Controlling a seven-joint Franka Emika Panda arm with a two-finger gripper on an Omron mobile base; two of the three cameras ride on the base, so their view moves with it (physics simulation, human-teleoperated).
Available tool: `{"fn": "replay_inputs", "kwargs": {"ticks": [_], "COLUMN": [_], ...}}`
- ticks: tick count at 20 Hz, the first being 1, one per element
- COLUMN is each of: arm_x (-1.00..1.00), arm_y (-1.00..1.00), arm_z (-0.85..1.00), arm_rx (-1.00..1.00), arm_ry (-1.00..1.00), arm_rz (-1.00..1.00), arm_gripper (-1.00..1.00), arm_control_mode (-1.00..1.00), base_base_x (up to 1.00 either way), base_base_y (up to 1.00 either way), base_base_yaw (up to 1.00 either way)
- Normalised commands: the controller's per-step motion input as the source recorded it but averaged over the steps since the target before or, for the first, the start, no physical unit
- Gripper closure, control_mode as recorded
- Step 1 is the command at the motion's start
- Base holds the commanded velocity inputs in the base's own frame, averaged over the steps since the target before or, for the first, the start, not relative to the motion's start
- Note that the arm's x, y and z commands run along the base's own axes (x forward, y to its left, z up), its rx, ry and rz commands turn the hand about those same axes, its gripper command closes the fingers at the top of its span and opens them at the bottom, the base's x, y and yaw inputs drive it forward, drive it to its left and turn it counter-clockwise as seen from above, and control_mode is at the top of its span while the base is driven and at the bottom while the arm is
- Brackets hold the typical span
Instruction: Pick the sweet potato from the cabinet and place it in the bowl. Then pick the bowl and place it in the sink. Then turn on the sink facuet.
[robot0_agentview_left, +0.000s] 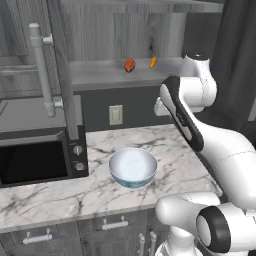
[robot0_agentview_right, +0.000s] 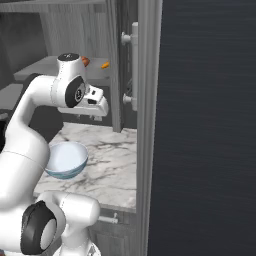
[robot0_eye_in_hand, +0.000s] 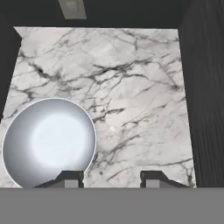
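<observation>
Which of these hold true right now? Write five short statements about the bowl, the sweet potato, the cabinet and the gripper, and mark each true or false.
1. The bowl is empty. True.
2. The sweet potato lies in the bowl. False: it lies on the cabinet shelf.
3. The gripper holds the sweet potato. False: its fingers are apart with nothing between them.
4. The bowl stands on the marble counter. True.
5. A smaller yellow-orange item lies beside the sweet potato. True.
</observation>
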Motion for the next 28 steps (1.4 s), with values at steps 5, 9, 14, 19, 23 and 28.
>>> {"fn": "replay_inputs", "kwargs": {"ticks": [5,9,14,19,23,28], "arm_x": [-0.04,-0.12,0.0,0.33,0.36,0.57], "arm_y": [0.0,0.14,0.78,0.74,0.22,0.09], "arm_z": [0.0,0.23,0.69,0.5,0.6,0.43], "arm_rx": [0.0,-0.02,-0.02,0.01,0.03,0.01], "arm_ry": [-0.01,-0.09,-0.26,-0.13,-0.08,-0.08], "arm_rz": [0.0,-0.08,-0.12,-0.13,-0.01,0.0], "arm_gripper": [-1.0,-1.0,-1.0,-1.0,-1.0,-1.0], "arm_control_mode": [-1.0,-1.0,-1.0,-1.0,-1.0,-1.0], "base_base_x": [0.0,0.0,0.0,0.0,0.0,0.0], "base_base_y": [0.0,0.0,0.0,0.0,0.0,0.0], "base_base_yaw": [0.0,0.0,0.0,0.0,0.0,0.0]}}
